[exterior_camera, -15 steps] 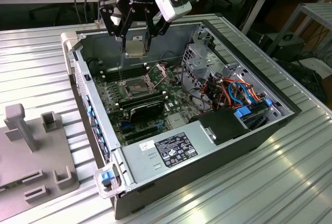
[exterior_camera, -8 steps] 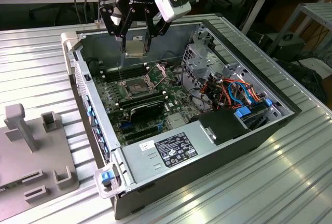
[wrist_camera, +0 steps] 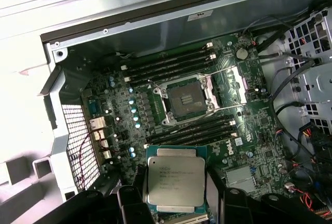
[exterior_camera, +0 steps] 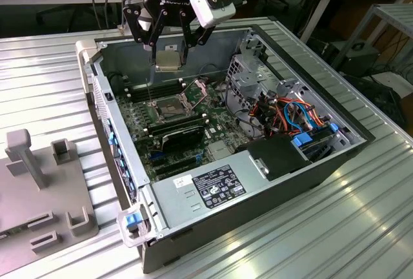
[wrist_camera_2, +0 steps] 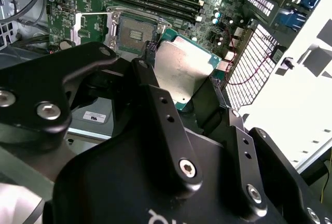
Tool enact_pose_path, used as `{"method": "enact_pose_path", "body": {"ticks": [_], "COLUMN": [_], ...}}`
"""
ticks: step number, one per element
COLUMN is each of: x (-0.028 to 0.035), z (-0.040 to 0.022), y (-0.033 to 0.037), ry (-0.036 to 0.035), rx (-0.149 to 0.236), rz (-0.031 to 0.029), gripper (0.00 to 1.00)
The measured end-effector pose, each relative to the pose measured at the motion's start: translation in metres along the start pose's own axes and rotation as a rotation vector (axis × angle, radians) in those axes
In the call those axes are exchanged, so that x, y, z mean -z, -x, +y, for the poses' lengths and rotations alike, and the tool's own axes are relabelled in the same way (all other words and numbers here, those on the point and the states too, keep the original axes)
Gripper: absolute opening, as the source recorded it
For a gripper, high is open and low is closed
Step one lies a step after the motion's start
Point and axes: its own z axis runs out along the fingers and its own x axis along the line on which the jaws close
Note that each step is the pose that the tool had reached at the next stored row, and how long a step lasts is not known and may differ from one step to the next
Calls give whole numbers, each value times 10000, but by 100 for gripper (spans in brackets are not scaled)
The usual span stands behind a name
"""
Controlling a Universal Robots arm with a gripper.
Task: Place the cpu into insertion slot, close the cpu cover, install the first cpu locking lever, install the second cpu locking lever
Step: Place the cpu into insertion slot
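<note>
The cpu (wrist_camera: 175, 180) is clamped by its edges in the gripper (exterior_camera: 170, 54), upper centre of the exterior view, above the insertion slot (exterior_camera: 169, 108) and apart from it. The cpu cover (wrist_camera: 228, 81) stands open. Keep the cpu level and square to the slot's rim; a tilt would likely bend pins.

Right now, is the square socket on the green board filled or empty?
Empty. The insertion slot shows a bare dark pin field, and the cpu sits in the gripper.
</note>
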Motion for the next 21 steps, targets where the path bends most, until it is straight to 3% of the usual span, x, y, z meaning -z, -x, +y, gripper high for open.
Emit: {"method": "enact_pose_path", "body": {"ticks": [11,19,21], "x": [0,-1,-1], "z": [0,4,9], "y": [0,-1,-3], "ry": [0,-27,-31], "rx": [-30,-1128,-1256], "rz": [-2,-51,-56], "gripper": [54,54,54]}}
